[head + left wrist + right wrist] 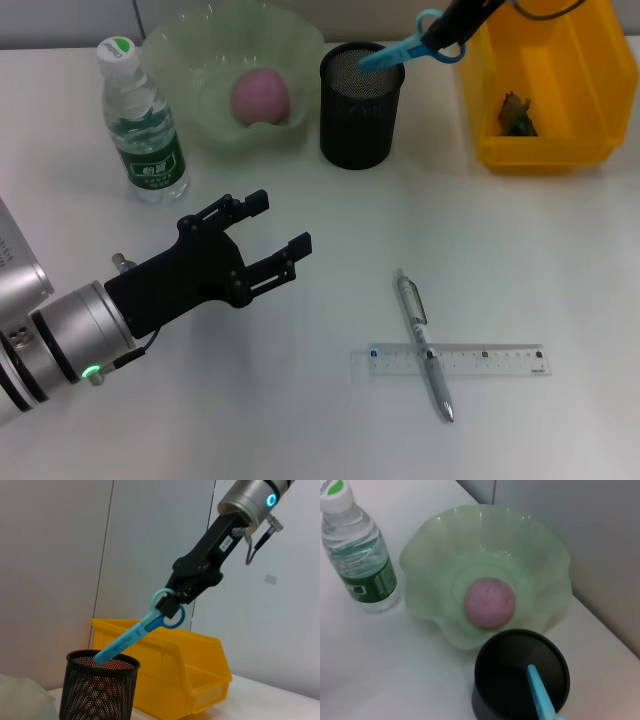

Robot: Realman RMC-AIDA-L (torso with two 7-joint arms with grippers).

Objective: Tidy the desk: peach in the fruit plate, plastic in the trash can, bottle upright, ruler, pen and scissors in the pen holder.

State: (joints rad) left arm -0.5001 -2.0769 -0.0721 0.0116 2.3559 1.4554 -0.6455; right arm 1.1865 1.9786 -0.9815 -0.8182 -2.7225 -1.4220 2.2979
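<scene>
Right gripper (172, 602) at one o'clock in the head view, clamped on the handles of the blue scissors (412, 44), tilted blade tip just inside the mouth of the black mesh pen holder (360, 105). Left gripper (270, 240) at eight o'clock, fingers spread and empty above the table (520, 260). Peach (260, 96) in the green fruit plate (200, 60) at twelve; bottle (142, 122) upright at ten; pen (424, 342) crossed over the ruler (490, 360) at five; crumpled plastic (517, 112) in the yellow bin (560, 150) at two.
</scene>
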